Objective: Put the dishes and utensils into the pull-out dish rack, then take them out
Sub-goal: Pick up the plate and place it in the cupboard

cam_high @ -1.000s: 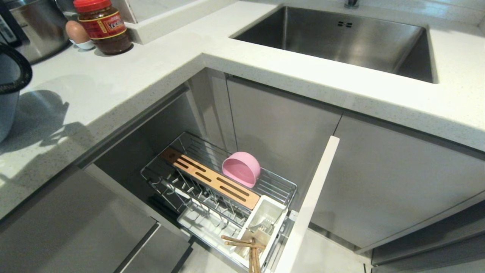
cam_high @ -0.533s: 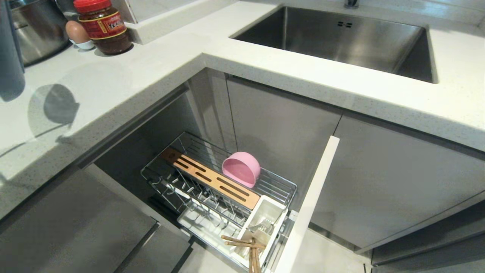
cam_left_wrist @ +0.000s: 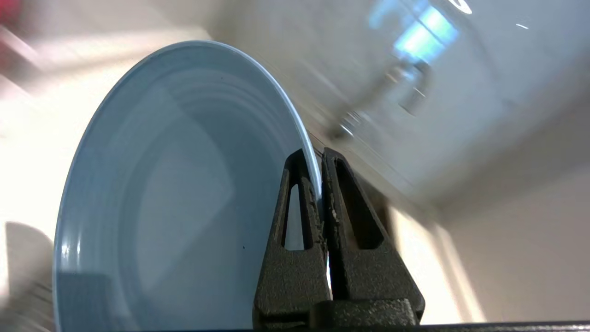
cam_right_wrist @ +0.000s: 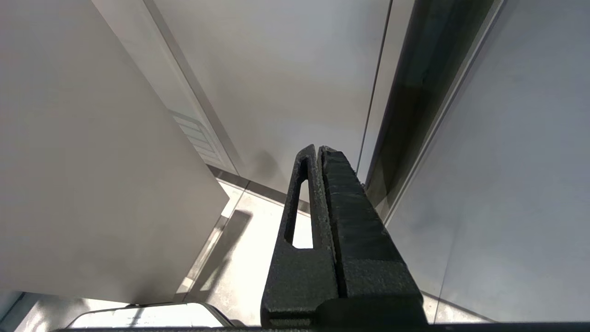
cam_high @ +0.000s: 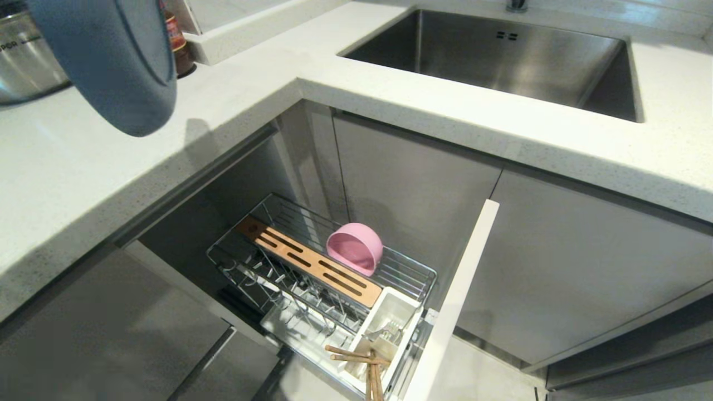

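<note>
The light-blue plate (cam_high: 114, 61) hangs on edge above the counter at the far left, its underside toward me. In the left wrist view my left gripper (cam_left_wrist: 318, 159) is shut on the plate's (cam_left_wrist: 175, 193) rim. Below, the pull-out dish rack (cam_high: 406, 273) stands drawn out of the cabinet. A pink bowl (cam_high: 355, 248) leans on its side in the rack's rear wire section. The wooden chopsticks (cam_high: 367, 362) and the silver fork (cam_high: 387, 334) sit in the white utensil cup (cam_high: 390, 317). My right gripper (cam_right_wrist: 318, 150) is shut with nothing in it, parked low beside cabinet panels.
A steel pot (cam_high: 25, 61) and a brown jar (cam_high: 178, 47) stand at the counter's back left, partly hidden by the plate. The steel sink (cam_high: 501, 61) lies at the back right. The rack's white front panel (cam_high: 457, 301) juts out toward me.
The plate, held in my left gripper, has swung in from the left edge of the head view toward the right and now covers the jar and the egg.
</note>
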`<state>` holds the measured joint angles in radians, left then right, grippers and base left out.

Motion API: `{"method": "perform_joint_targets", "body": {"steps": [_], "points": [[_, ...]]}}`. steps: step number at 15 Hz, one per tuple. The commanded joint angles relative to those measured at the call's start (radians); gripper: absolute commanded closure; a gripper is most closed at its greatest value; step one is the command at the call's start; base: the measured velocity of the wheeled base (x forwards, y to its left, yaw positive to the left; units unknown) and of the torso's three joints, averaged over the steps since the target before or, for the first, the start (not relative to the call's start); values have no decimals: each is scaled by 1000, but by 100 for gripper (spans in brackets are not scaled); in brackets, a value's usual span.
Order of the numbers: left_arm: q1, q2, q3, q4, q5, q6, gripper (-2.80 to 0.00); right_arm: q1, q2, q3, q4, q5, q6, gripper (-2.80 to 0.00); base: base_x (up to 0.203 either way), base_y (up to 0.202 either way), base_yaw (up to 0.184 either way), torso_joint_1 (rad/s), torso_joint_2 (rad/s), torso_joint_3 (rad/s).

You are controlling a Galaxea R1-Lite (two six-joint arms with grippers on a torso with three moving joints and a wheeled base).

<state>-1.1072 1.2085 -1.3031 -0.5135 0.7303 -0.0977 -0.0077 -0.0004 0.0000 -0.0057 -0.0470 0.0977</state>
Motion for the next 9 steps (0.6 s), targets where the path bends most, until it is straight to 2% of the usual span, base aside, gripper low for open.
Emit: {"method": "perform_joint_targets", "body": {"steps": [1,4,6,9], "points": [[-97,56,44,-23,27,-42,0,0,-4,0,0,-1,1,0,0,0,0,0,0,0],[-108,100,108,-23,26,-139,0,0,-4,0,0,-1,1,0,0,0,0,0,0,0],[-112,128,139,-23,21,-231,0,0,-4,0,0,-1,1,0,0,0,0,0,0,0],[-112,149,217,-25,18,-310,0,0,-4,0,0,-1,1,0,0,0,0,0,0,0]]}}
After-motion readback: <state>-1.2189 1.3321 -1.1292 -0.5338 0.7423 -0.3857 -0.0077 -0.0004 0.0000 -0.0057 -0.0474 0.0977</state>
